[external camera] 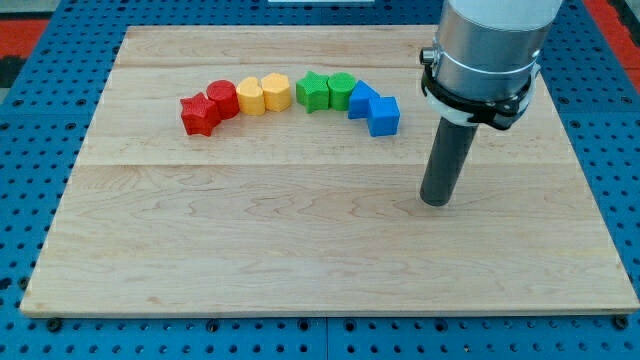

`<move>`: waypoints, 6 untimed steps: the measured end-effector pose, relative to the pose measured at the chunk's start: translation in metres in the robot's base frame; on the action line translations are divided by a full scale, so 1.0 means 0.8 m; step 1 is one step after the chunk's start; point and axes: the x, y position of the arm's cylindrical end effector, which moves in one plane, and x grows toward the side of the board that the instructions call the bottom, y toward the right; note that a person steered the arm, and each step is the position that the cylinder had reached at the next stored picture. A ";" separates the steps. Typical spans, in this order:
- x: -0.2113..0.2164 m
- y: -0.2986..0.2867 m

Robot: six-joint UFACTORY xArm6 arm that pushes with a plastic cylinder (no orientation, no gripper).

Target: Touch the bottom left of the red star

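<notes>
The red star (198, 115) lies at the far end of a curved row of blocks, well away from my tip (435, 201) toward the view's left and a little toward the view's top. Moving from the star back toward my tip, the row runs through a red cylinder (223, 99) touching the star, a yellow block (250, 96) and a second yellow block (276, 91), a green star (313, 91) and a second green block (341, 89), then two blue blocks, the nearer being the blue cube (383, 116), still clearly apart from my tip. All rest on the wooden worktop (300, 250).

The step in hand looks like the approach: nothing is touched yet. The next move calls for a long slide across bare worktop toward the view's left, keeping below the row, then rising to meet the star's lower left point without nudging the red cylinder.

There is no gripper here, only the rod, which holds nothing and touches no block.
</notes>
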 end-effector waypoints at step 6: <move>-0.185 -0.434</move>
